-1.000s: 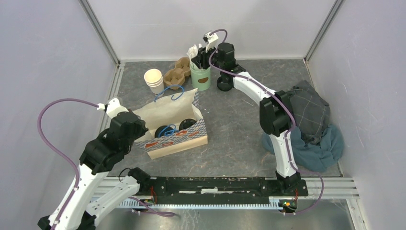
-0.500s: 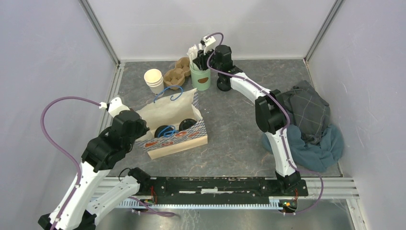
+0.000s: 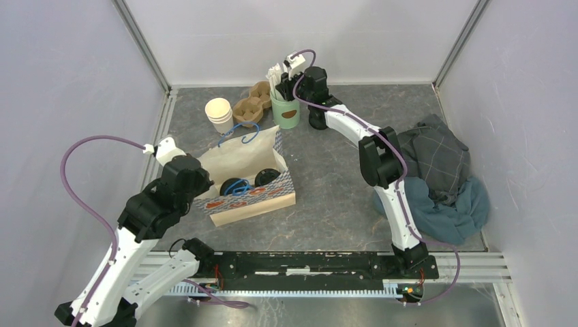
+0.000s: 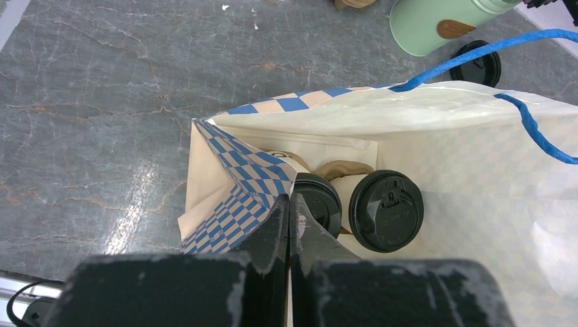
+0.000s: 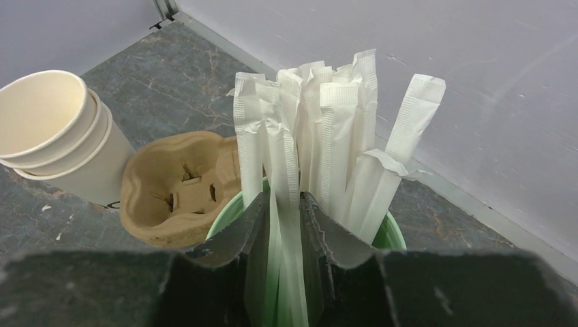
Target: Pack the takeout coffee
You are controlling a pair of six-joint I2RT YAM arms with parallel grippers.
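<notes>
Two black lids face up inside the bag (image 4: 436, 129) at the near left of the worktop (image 3: 334, 184). The right one is the takeout coffee (image 4: 386, 211), and a second lidded cup (image 4: 319, 206) touches it on the left. Both cups' sides are mostly hidden, so no print shows. The lids' raised lettering is too small to read.

The bag has a blue-and-tan check. Reddish marks on its near outer face are too small to make out from above. The left fingers (image 4: 276, 235) are pressed together on the bag's left-end wall at its rim, and they cover part of the second cup's lid.

The right fingers (image 5: 249, 225) stand narrowly apart around one wrapped straw (image 5: 283, 170) in the green holder (image 4: 436, 27) at the far side. Whether they squeeze it cannot be told. A brown tab on the holder carries no legible writing. A loose black lid (image 4: 479, 63) is partly cut off behind the bag's handle.
</notes>
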